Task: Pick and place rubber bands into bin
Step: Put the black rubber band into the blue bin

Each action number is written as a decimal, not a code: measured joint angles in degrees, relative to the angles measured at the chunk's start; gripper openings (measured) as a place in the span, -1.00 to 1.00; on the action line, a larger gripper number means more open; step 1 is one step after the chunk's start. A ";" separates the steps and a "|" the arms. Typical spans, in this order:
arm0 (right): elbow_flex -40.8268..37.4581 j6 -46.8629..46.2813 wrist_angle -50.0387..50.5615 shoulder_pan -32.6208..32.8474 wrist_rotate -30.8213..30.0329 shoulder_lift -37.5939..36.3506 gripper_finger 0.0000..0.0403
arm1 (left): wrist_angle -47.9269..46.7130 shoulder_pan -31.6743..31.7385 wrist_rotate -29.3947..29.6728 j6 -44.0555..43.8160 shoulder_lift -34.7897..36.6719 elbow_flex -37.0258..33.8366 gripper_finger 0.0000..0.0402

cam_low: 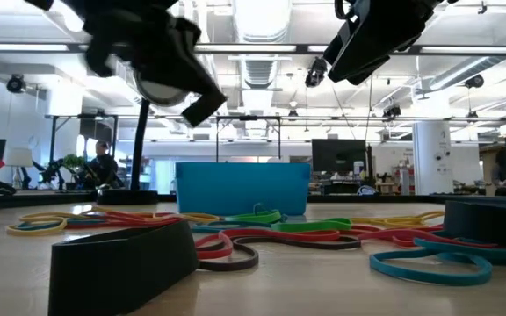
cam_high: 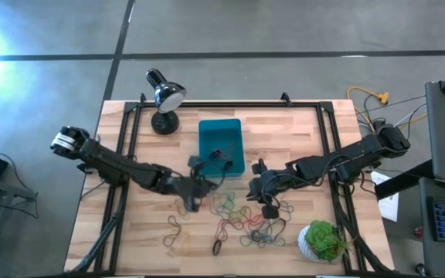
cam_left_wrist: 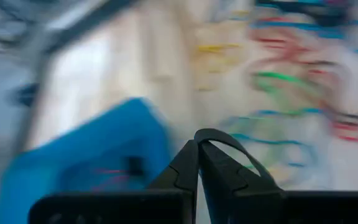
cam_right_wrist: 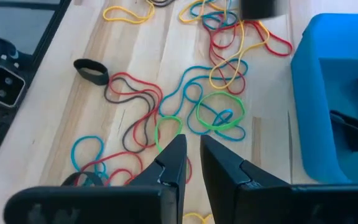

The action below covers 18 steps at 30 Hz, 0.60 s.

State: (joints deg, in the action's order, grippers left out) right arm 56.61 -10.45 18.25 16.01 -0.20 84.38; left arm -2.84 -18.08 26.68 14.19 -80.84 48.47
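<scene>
The teal bin [cam_high: 221, 131] stands at the table's far middle, with a black band [cam_right_wrist: 351, 132] and a red one inside. Several coloured rubber bands [cam_high: 234, 218] lie loose on the wood in front of it [cam_right_wrist: 219, 115]. My left gripper [cam_high: 197, 185] hovers above the table by the bin's near left corner, shut on a black band; its wrist view is blurred. My right gripper [cam_right_wrist: 192, 149] hovers over the bands right of the bin's near edge [cam_high: 261, 189]. Its fingers stand a narrow gap apart with nothing between them. My left gripper pinches a black rubber band [cam_left_wrist: 232, 142] between its two shut fingers [cam_left_wrist: 188, 163] at their free ends. The band's free part arches out past the tips as an open loop, lifted clear of the table.
A black desk lamp [cam_high: 164, 96] stands at the table's far left, a green plant in a white pot [cam_high: 324, 241] at the near right corner. A thick black band [cam_high: 217, 247] lies near the near edge. Black rails run along the table's sides.
</scene>
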 joint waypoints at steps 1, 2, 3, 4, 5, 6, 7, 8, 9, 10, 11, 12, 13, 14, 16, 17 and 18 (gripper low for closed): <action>-0.05 -0.52 0.00 0.00 -0.01 0.00 -0.79 | -0.07 0.68 1.82 1.00 0.70 0.01 -1.00; -0.14 -1.08 0.00 0.00 -0.01 0.00 -0.79 | -0.22 1.37 3.21 1.79 1.40 -0.05 -1.00; -0.19 -1.51 0.01 0.00 0.01 0.00 -0.79 | -0.29 2.25 4.18 2.84 2.01 -0.07 -1.00; -0.27 -1.82 -0.05 0.00 -0.01 0.00 -0.79 | -0.12 3.26 4.80 3.88 2.49 -0.07 -1.00; -0.37 -2.12 -0.10 0.00 -0.01 0.00 -0.79 | -0.11 4.29 5.33 4.74 2.93 -0.07 -1.00; -0.47 -2.42 -0.16 0.00 0.00 0.00 -0.79 | -0.20 5.43 5.33 5.56 3.19 -0.08 -1.00; -0.54 -2.68 -0.24 0.00 0.01 0.02 -0.79 | -0.17 6.71 5.34 5.85 3.22 -0.09 -1.00; -0.63 -2.72 -0.43 0.00 0.00 0.02 -0.79 | -0.19 8.00 5.33 5.93 3.22 -0.10 -1.00; -0.65 -2.70 -0.44 0.00 0.00 0.02 -0.79 | -0.23 9.26 5.33 5.97 3.20 -0.16 -1.00; -0.65 -2.70 -0.45 0.00 0.00 0.02 -0.79 | -0.25 10.48 5.31 5.97 3.19 -0.23 -1.00; -0.67 -2.70 -0.53 0.00 0.01 0.02 -0.79 | -0.18 11.76 5.28 5.97 2.96 -0.27 -1.00; -0.71 -2.70 -0.58 0.00 0.01 0.02 -0.79 | -0.04 12.93 5.26 5.97 2.51 -0.27 -1.00; -0.71 -2.70 -0.59 0.00 -0.01 0.04 -0.79 | -0.16 13.96 5.11 5.97 2.19 -0.31 -1.00; -0.71 -2.70 -0.60 0.00 0.01 0.07 -0.79 | -0.33 14.93 4.94 5.97 1.79 -0.51 -1.00; -0.80 -2.66 -0.78 0.00 0.00 0.07 -0.79 | -0.05 16.77 4.71 5.97 0.64 -0.51 -1.00; -0.89 -2.63 -0.80 0.00 -0.01 0.07 -0.79 | -0.11 17.49 4.61 5.92 0.03 -0.54 -1.00; -0.98 -2.61 -0.78 0.00 0.01 0.07 -0.79 | -0.16 18.14 4.47 5.88 -0.66 -0.58 -1.00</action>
State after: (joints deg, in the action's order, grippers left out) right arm 55.63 -13.06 17.47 16.01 -0.19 84.44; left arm -3.01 0.05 31.15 20.07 -81.50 47.90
